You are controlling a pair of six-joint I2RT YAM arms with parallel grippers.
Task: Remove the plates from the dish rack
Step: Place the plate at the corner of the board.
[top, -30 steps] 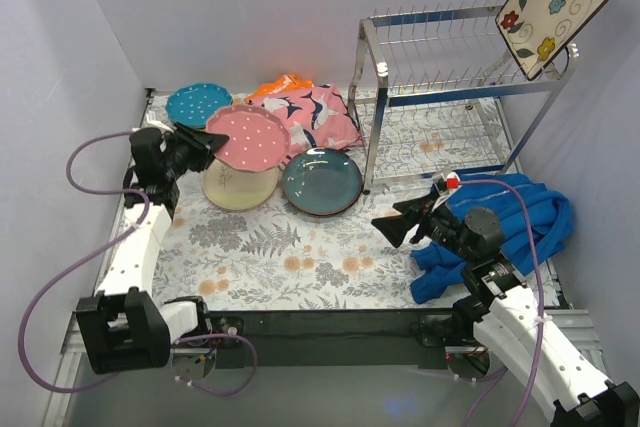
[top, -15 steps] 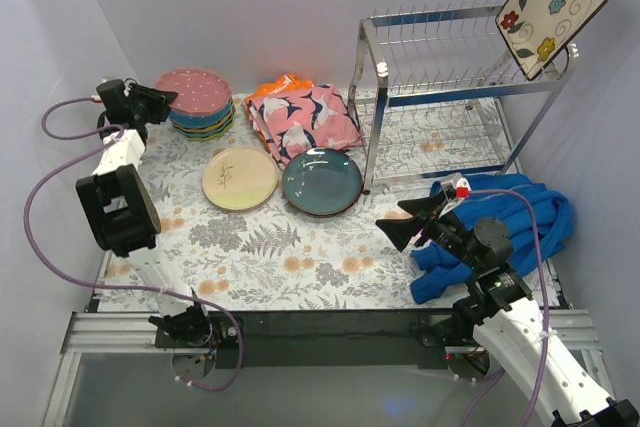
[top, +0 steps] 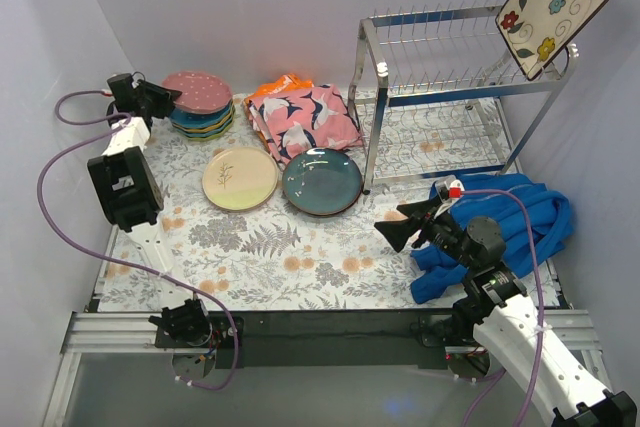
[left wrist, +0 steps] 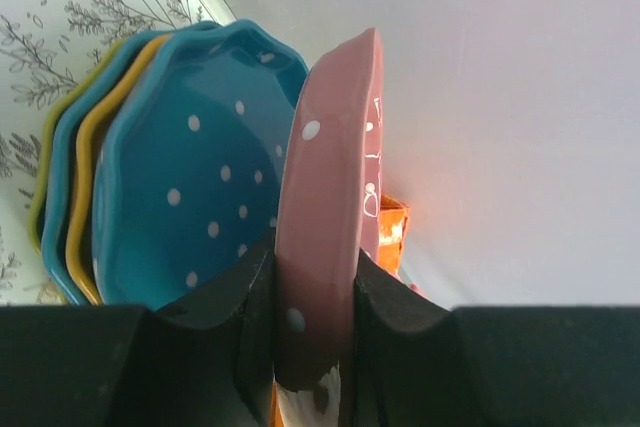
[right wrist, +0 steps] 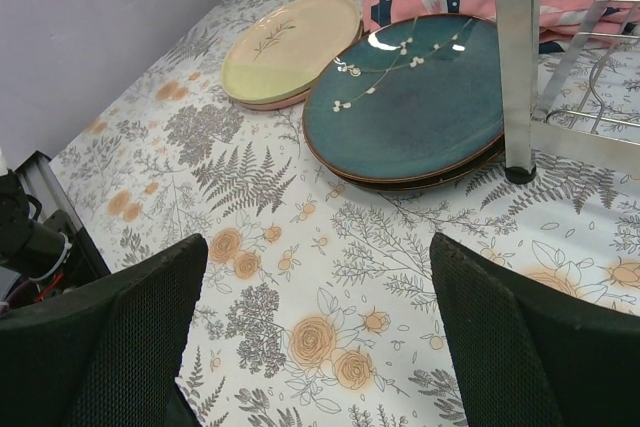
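Note:
My left gripper (top: 162, 97) (left wrist: 315, 307) is shut on the rim of the pink dotted plate (top: 198, 89) (left wrist: 335, 167), which is tilted just above the stack of dotted plates (top: 203, 119) (left wrist: 190, 187) at the back left. The cream-pink plate (top: 240, 178) (right wrist: 290, 47) and the dark teal plate (top: 322, 181) (right wrist: 410, 97) lie flat on the table. The chrome dish rack (top: 450, 87) stands at the back right, with the square floral plate (top: 553, 7) leaning on its top right corner. My right gripper (top: 400, 229) (right wrist: 315, 347) is open and empty above the table.
A pink bird-print cloth (top: 303, 119) lies behind the teal plate, with something orange (top: 280, 84) behind it. A blue garment (top: 500, 227) lies at the right under my right arm. Walls close in at the left, back and right.
My left arm has moved to the back-left stack, still holding the pink dotted plate's rim. A second ago it carried that plate over the cream-pink plate. My right gripper barely moved.

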